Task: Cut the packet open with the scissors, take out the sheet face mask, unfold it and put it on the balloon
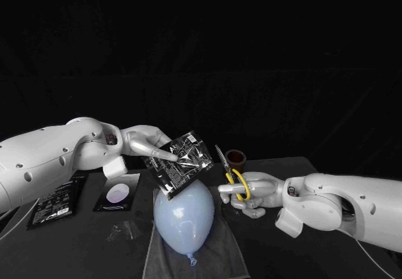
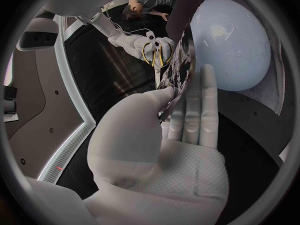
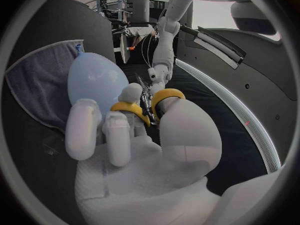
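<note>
My left hand (image 1: 149, 143) holds a dark, shiny mask packet (image 1: 181, 163) in the air above the pale blue balloon (image 1: 184, 218). The packet (image 2: 178, 70) is pinched between thumb and fingers (image 2: 199, 110). My right hand (image 1: 248, 192) grips yellow-handled scissors (image 1: 233, 172) just right of the packet, blades pointing up. The yellow handles (image 3: 147, 104) loop round its fingers. The balloon (image 3: 97, 80) lies on a grey cloth (image 1: 197, 256), and its surface (image 2: 234, 40) sits below the packet. I cannot tell whether the blades touch the packet.
Two other dark packets (image 1: 54, 200) (image 1: 117, 192) lie flat at the table's left. A clear plastic piece (image 1: 124, 231) lies beside the balloon. A brown cup (image 1: 235, 156) stands behind the scissors.
</note>
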Controlling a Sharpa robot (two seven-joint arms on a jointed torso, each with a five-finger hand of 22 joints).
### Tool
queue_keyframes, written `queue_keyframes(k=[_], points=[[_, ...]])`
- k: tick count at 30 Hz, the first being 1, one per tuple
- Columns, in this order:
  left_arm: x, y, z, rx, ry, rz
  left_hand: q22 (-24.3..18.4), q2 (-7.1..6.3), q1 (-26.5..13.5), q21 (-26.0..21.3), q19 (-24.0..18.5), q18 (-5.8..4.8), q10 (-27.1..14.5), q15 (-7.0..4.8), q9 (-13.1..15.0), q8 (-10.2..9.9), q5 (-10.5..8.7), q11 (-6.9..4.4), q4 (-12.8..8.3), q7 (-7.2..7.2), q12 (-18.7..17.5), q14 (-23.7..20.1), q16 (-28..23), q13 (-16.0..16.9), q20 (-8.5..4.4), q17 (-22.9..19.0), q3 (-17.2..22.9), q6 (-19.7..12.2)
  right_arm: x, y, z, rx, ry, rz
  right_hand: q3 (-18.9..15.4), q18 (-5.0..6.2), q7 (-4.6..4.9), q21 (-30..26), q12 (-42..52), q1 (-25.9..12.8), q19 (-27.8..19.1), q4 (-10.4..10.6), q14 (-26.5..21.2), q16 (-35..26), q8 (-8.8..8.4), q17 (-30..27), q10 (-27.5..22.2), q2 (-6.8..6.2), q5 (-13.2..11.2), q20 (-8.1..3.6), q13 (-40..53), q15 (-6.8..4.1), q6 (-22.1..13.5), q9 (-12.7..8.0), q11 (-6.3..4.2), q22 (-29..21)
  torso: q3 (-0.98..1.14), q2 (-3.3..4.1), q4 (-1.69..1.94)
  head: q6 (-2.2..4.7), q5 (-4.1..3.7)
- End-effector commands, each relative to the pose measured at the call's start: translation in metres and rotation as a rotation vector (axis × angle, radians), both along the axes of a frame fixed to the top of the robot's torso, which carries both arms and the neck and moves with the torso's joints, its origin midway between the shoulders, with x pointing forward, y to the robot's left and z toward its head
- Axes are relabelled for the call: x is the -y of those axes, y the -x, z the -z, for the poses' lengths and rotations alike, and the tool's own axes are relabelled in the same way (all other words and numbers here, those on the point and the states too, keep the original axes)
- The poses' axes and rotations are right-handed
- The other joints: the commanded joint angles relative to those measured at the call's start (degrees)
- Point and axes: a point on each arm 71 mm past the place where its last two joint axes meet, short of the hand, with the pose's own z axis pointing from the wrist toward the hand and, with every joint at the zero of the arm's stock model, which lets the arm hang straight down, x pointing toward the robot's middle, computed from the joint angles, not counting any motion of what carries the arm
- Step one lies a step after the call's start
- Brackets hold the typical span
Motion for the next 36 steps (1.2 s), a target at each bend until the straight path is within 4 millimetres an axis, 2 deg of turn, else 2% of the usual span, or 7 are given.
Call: queue_keyframes(k=[1,8,22,26,28,29,36], points=[[0.003,0.004,-0.001,-0.012,-0.019,0.073,0.1,0.48,0.3,0.3,-0.2,0.74,0.2,-0.24,10.7,0.1,0.19,-0.17,0.0,-0.11,0.1,-0.1,0.2,0.1,-0.12,0.1,0.1,0.3,0.001,0.006,0.0,0.038,0.079,-0.049,-1.1,-0.94,1.26,1.3,62.5,0.4,1.1,0.3,6.0,0.2,-2.99,15.0,10.2,-1.28,-0.1,0.99,16.1,0.94,-3.1,-1.8,-1.0,8.2,-0.02,-0.01,0.01,0.05,-0.09],[0.003,0.004,-0.002,0.003,-0.006,0.079,0.1,0.46,0.3,0.3,-0.3,0.73,0.2,-0.24,10.7,0.1,0.19,-0.17,0.0,-0.11,0.1,-0.2,0.2,0.1,-0.12,0.1,0.1,0.3,0.002,0.014,-0.002,0.063,0.113,-0.053,-5.0,-1.73,3.91,5.7,62.5,2.5,2.3,1.5,6.0,0.2,-8.98,15.0,10.2,-1.57,-0.1,2.9,16.1,3.07,-7.5,-5.8,1.41,10.4,-0.12,0.03,0.15,-0.11,-0.27],[0.0,0.004,-0.003,0.009,-0.005,0.075,0.1,0.46,0.3,0.4,-0.3,0.73,0.2,-0.23,10.7,0.1,0.19,-0.17,0.0,-0.12,0.1,-0.2,0.2,0.1,-0.12,0.2,0.1,0.3,0.002,0.018,-0.003,0.077,0.125,-0.063,-11.4,-1.83,6.06,6.8,62.5,3.9,2.4,3.9,6.0,0.2,-14.14,15.0,10.2,-1.91,-0.1,4.79,16.1,4.84,-14.0,-9.2,3.33,11.1,-0.14,0.0,0.23,-0.78,-0.08],[-0.001,0.004,-0.003,0.01,-0.007,0.073,0.1,0.46,0.3,0.4,-0.3,0.73,0.2,-0.23,10.7,0.1,0.19,-0.17,0.0,-0.12,0.1,-0.2,0.2,0.1,-0.12,0.2,0.1,0.3,0.002,0.021,-0.004,0.076,0.122,-0.078,-16.4,-1.68,6.12,6.3,62.5,4.9,2.1,5.6,6.0,0.2,-13.93,15.0,10.2,-1.93,0.0,5.17,16.1,4.97,-20.2,-11.1,3.38,10.9,-0.07,0.0,0.16,-0.94,0.28],[-0.001,0.004,-0.003,0.009,-0.008,0.072,0.1,0.46,0.3,0.4,-0.3,0.73,0.2,-0.23,10.7,0.1,0.19,-0.17,0.0,-0.12,0.1,-0.2,0.2,0.1,-0.12,0.2,0.1,0.3,0.001,0.022,-0.004,0.074,0.123,-0.085,-27.9,-1.52,6.28,5.7,62.5,10.5,1.8,9.7,6.0,0.2,-12.83,15.0,10.2,1.3,0.9,5.07,16.1,5.03,-25.6,-12.8,3.42,10.7,-0.07,-0.01,0.12,-0.95,0.27],[-0.001,0.004,-0.003,0.009,-0.008,0.072,0.1,0.46,0.3,0.4,-0.3,0.73,0.2,-0.23,10.7,0.1,0.19,-0.17,0.0,-0.12,0.1,-0.2,0.2,0.1,-0.12,0.2,0.1,0.3,0.001,0.023,-0.004,0.073,0.123,-0.089,-29.8,-1.49,6.23,5.4,62.5,12.0,1.7,11.2,6.0,0.2,-11.87,15.0,10.2,1.49,0.1,5.18,16.1,4.88,-25.3,-12.9,3.41,10.7,-0.07,-0.02,0.08,-1.01,0.18],[-0.001,0.004,-0.002,0.012,-0.015,0.071,0.1,0.46,0.3,0.4,-0.3,0.73,0.2,-0.23,10.7,0.1,0.19,-0.17,0.0,-0.12,0.1,-0.2,0.2,0.1,-0.12,0.2,0.1,0.4,-0.002,0.025,-0.005,0.06,0.107,-0.106,-33.6,-0.19,6.17,-0.9,62.5,13.3,-0.8,12.9,6.0,0.2,-10.69,15.0,10.2,0.82,0.0,5.0,16.1,4.51,-27.2,-13.7,2.85,8.2,0.0,0.02,0.12,-1.13,0.18]])
